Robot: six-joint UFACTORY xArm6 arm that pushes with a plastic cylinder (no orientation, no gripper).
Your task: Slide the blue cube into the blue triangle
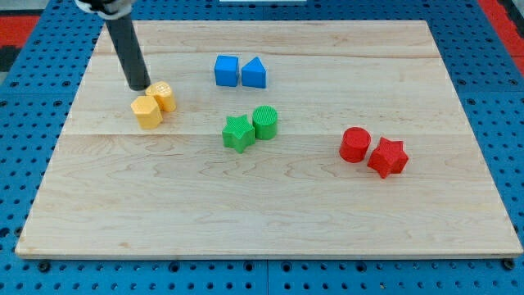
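Blue cube (226,70) at the far middle of the bench (270,213), its right face touching or all but touching the blue triangle (254,73); any gap too thin to make out. Judged from that: task done or nearly done, with nothing left but perhaps a small nudge from the left.

My tip (139,86) well off to the left of that pair, planted just beside the far-left edge of the yellow blocks. Two yellows huddled together: a yellow hexagon-like block (147,112) nearer, a rounder yellow block (163,96) behind it, touching. No gripper on this arm, only the rod, so nothing open, closed or held.

Green star (237,133) and green cylinder (265,122) paired mid-bench; red cylinder (354,144) and red star (387,157) paired at the right. Every colour sitting in a snug couple, well apart from the others, leaving open lanes between groups
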